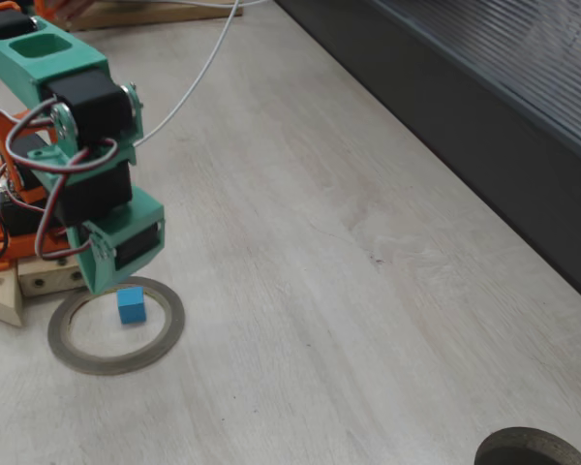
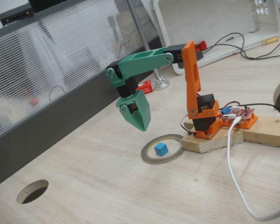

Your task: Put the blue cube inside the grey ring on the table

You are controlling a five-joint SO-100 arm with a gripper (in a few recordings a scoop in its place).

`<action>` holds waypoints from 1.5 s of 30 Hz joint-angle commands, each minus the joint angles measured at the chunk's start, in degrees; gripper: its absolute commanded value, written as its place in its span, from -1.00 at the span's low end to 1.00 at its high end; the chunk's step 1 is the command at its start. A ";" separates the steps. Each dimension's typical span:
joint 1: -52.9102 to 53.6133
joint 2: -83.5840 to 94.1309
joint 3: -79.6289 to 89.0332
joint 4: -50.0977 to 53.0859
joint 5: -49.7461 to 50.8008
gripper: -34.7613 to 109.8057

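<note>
i see the blue cube (image 2: 161, 149) resting inside the grey ring (image 2: 149, 159), just below and slightly ahead of my empty claw (image 2: 141, 125), whose jaws look closed.

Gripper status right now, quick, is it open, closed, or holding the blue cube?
Gripper: fingers together, closed, holding nothing. It hangs above the table; the blue cube sits free inside the grey ring.
</note>
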 commanded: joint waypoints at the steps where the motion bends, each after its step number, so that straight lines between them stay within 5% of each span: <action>1: 0.53 -0.35 -1.05 1.67 0.79 -0.53; 45: 0.44 -9.93 -1.14 4.83 0.88 -0.53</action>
